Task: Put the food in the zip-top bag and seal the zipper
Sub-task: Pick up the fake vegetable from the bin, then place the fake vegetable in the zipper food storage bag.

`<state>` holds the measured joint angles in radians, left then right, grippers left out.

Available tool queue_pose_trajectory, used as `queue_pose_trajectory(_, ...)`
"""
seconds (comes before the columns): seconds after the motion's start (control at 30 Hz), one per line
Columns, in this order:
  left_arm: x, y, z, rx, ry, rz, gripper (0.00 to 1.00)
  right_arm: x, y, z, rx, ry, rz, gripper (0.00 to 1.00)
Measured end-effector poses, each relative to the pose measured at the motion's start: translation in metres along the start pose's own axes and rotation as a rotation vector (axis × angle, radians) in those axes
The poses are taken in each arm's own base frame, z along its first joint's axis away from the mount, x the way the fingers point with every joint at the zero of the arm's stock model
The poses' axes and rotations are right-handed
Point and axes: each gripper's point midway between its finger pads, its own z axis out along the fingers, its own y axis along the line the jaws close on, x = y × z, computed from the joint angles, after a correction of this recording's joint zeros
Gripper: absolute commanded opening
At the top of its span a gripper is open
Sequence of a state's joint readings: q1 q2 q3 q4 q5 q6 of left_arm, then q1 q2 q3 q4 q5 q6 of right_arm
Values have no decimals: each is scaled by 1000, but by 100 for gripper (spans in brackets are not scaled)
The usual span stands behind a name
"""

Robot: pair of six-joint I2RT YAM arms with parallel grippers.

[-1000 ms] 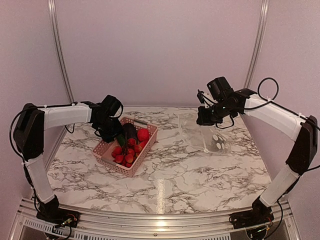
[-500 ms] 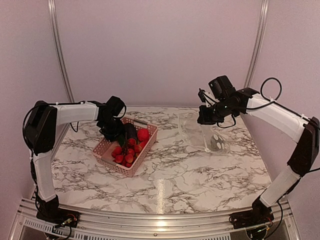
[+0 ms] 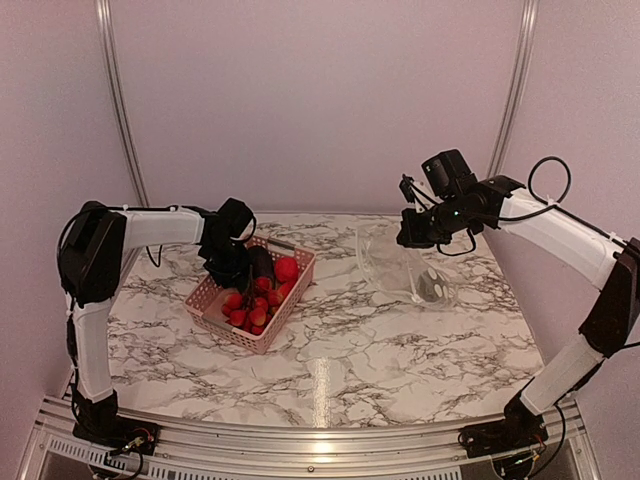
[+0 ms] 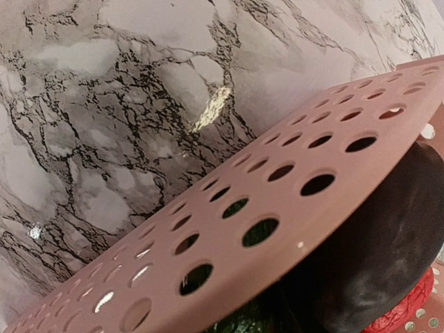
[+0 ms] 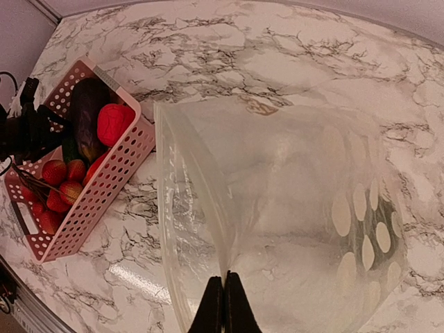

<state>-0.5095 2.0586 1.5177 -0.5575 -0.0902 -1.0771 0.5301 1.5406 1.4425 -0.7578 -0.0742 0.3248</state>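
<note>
The food lies in a pink basket point(image 3: 262, 338): a dark eggplant point(image 3: 262, 264), a red tomato point(image 3: 287, 268) and small red pieces point(image 3: 248, 310). My left gripper point(image 3: 226, 266) reaches into the basket's back left corner beside the eggplant. Its wrist view shows the basket wall point(image 4: 277, 201), the eggplant point(image 4: 388, 243) and a green piece point(image 4: 243, 322), and its fingers are hidden. My right gripper point(image 5: 224, 281) is shut on the film of the clear zip-top bag point(image 5: 291, 208), holding it up off the table. The zipper point(image 5: 164, 222) runs along the bag's open left edge.
The marble table point(image 3: 340, 350) is bounded by pale walls at the back and sides. The basket point(image 5: 104, 187) stands close to the left of the bag's point(image 3: 405, 265) mouth. A metal rail point(image 3: 300, 440) runs along the near edge.
The left arm has swung in and its gripper has gone down, deeper into the basket's corner. The right gripper has drifted slightly right and up with the bag.
</note>
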Motion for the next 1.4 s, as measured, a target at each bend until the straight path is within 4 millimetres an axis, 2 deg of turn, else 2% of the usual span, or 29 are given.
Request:
queue_pose_trajectory(0.07, 1, 0, 2, -2, 6, 3, 50, -1, 0, 0, -1, -2, 2, 0)
queue_pose_trajectory(0.13, 3, 1, 6, -8, 16, 7, 50, -1, 0, 0, -1, -2, 5, 0)
queue_pose_trajectory(0.23, 7, 4, 13, -20, 28, 11, 45, -1, 0, 0, -2, -3, 9, 0)
queue_pose_trajectory(0.33, 8, 5, 14, -25, 30, 15, 37, -1, 1, 0, -3, -2, 13, 0)
queue_pose_trajectory(0.43, 7, 5, 14, -28, 23, 22, 34, -1, 1, 0, -4, -2, 15, 0)
queue_pose_trajectory(0.53, 3, 4, 10, -25, 5, 28, 33, -1, 1, -1, -4, -4, 15, 0)
queue_pose_trajectory(0.63, -5, -1, -4, -4, -31, 40, 32, -1, 1, -2, -5, -7, 15, 0)
queue_pose_trajectory(0.8, -33, -34, -55, 91, -161, 109, 30, -2, 1, -3, -6, -9, 15, 0)
queue_pose_trajectory(0.9, -51, -52, -97, 152, -263, 149, 29, -2, 1, -3, -7, -8, 15, 0)
queue_pose_trajectory(1.07, -62, -67, -155, 227, -388, 216, 29, -2, 5, -3, -23, -8, 17, 0)
queue_pose_trajectory(1.23, -59, -91, -208, 348, -496, 299, 26, -8, 14, -4, -55, -14, 19, 0)
queue_pose_trajectory(1.3, -50, -105, -232, 413, -536, 340, 26, -15, 22, -5, -76, -23, 19, 0)
queue_pose_trajectory(1.4, -27, -132, -270, 544, -589, 413, 26, -25, 35, -10, -114, -41, 19, 0)
